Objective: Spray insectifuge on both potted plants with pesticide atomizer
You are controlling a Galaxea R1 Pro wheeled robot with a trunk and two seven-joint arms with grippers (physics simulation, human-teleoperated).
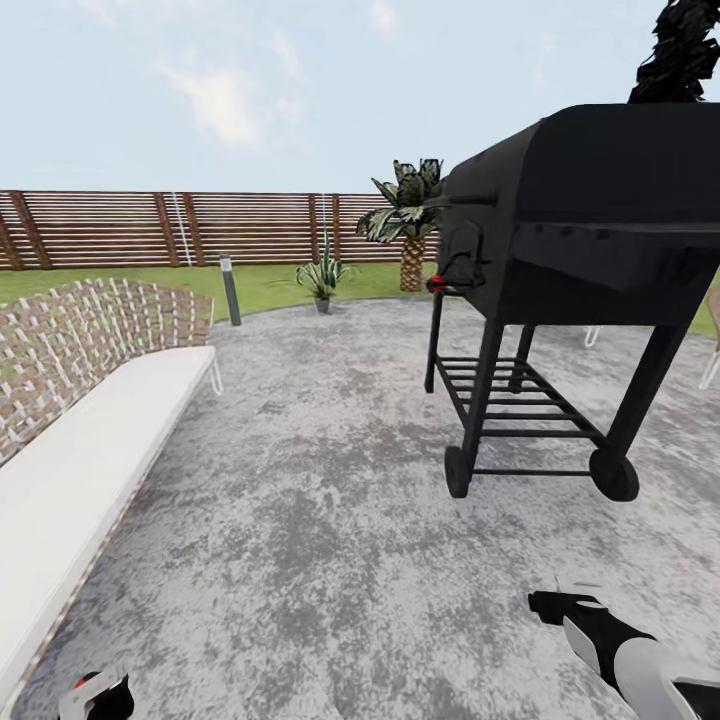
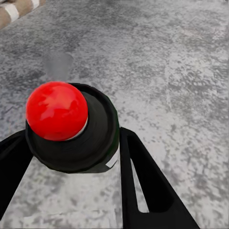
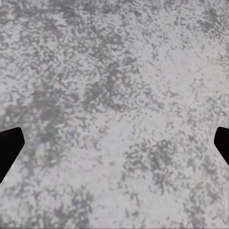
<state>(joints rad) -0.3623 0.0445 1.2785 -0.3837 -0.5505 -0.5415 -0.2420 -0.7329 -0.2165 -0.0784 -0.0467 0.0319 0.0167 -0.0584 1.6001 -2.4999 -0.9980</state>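
My left gripper is shut on the pesticide atomizer, a black round body with a glossy red ball cap, one black finger on each side. In the head view that gripper sits low at the near left over the grey stone paving. My right gripper is open at the near right with nothing between its fingers, over bare paving. The garden's grass lawn and brown slat fence lie far ahead. A potted agave is in view ahead.
A black barrel grill on a wheeled stand stands close ahead on the right. A white-cushioned woven bench runs along the left. A tall palm, an agave and a short light post stand at the lawn's edge.
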